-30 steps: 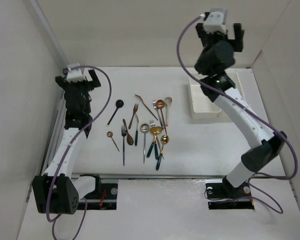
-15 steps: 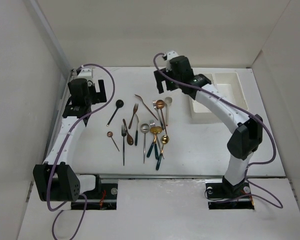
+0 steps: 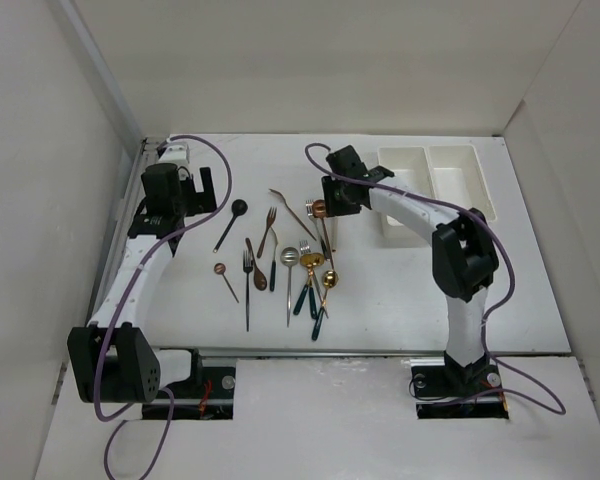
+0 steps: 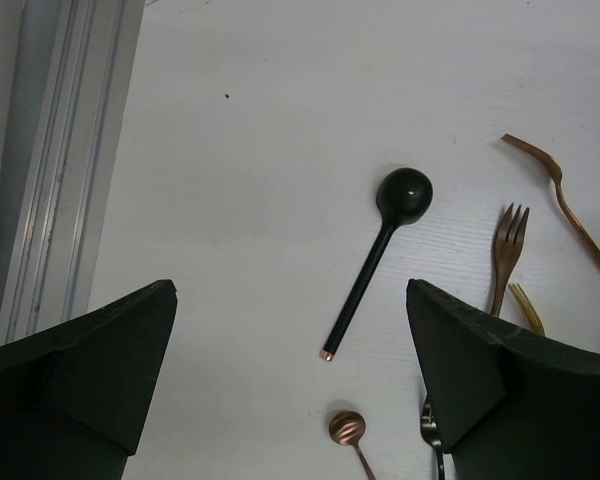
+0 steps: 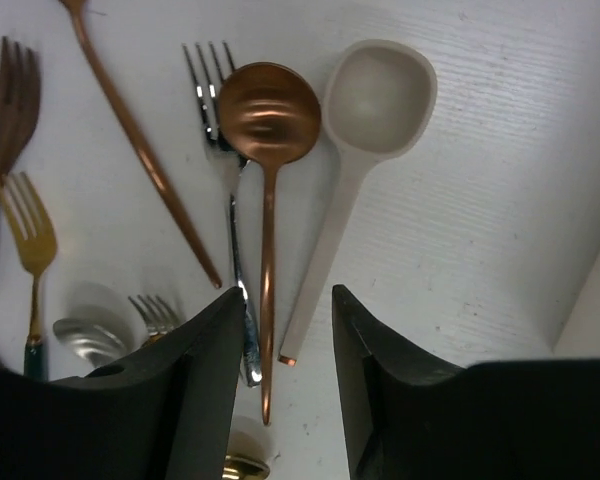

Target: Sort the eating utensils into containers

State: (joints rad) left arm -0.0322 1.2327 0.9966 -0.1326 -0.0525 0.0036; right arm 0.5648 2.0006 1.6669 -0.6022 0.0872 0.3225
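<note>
Top view: the eating utensils (image 3: pixel 285 262) lie scattered loose on the table (image 3: pixel 400 290), mid-table between the arms. The containers (image 3: pixel 435 152) sit at the far right (no utensils visible inside). The left gripper (image 3: pixel 187 195) hangs near the black spoon (image 3: pixel 230 220). The right gripper (image 3: pixel 332 200) is low over the far end of the pile, between it and the containers.

Left wrist view: the left gripper (image 4: pixel 288 290) has its jaws spread wide and grips nothing. The black spoon (image 4: pixel 380 250) lies flat below.

Right wrist view: the right gripper (image 5: pixel 288 340) has its jaws about half apart. The handle ends of the copper spoon (image 5: pixel 270 115) and the cream spoon (image 5: pixel 380 85) lie between them (gaps show on both sides, no clamp seen). The silver fork (image 5: pixel 212 75) lies partly under the copper spoon.
</note>
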